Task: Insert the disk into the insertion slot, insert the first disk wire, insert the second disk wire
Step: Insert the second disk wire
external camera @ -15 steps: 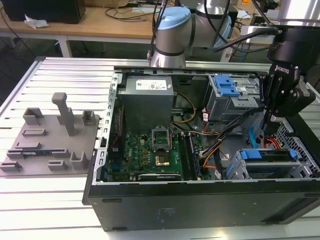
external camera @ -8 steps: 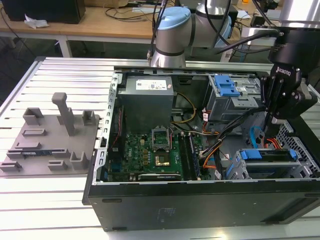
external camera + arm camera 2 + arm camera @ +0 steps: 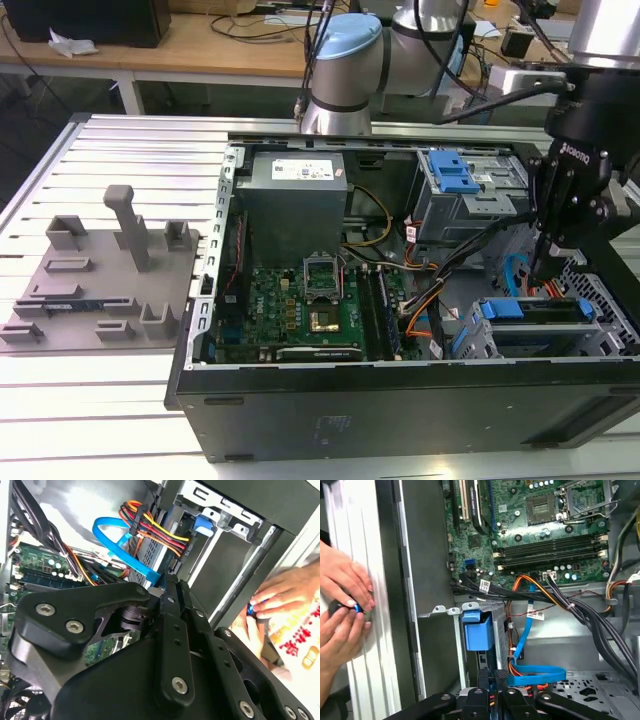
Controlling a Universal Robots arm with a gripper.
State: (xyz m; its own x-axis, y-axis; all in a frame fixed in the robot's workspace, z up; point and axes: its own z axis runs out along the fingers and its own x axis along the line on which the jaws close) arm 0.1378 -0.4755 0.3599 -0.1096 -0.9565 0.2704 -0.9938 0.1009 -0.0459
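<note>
The disk [image 3: 535,312], in its blue carrier [image 3: 476,630], sits inside the insertion slot [image 3: 604,300], the low grey perforated bay at the case's front on the exterior view's right. My gripper [image 3: 541,272] hangs just above the disk's rear end, fingers pointing down. In both wrist views the fingertips [image 3: 501,674] are pressed together on the end plug of a flat blue wire [image 3: 540,672] that loops beside the bay [image 3: 120,540]. A red, yellow and black wire bundle [image 3: 160,530] runs along the disk's end.
A person's hands [image 3: 345,605] hold a small black and blue object outside the case wall. The taller blue-latched cage [image 3: 455,175], the motherboard [image 3: 300,310], the power supply [image 3: 292,195] and thick black cables [image 3: 590,615] crowd the case. A grey fixture plate [image 3: 100,290] lies outside it.
</note>
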